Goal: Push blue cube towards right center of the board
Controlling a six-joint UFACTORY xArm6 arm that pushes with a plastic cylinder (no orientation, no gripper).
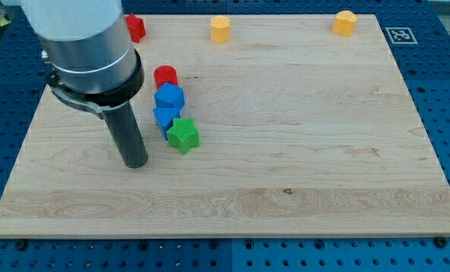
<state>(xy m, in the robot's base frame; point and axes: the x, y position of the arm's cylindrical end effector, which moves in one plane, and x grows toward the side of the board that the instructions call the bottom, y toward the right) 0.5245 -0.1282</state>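
Observation:
The blue cube [169, 97] sits left of the board's middle, in a tight column of blocks. A red cylinder [166, 76] touches it from above. A second blue block [165, 117], wedge-like, touches it from below, and a green star-shaped block [184, 135] lies below that. My tip [136, 162] rests on the board to the left of and below this column, a short gap left of the green star. It touches no block.
A red block [136, 28] sits at the top left, partly hidden by the arm. A yellow block [221, 29] sits at the top centre and another yellow block [345, 23] at the top right. The wooden board [300, 151] lies on a blue perforated table.

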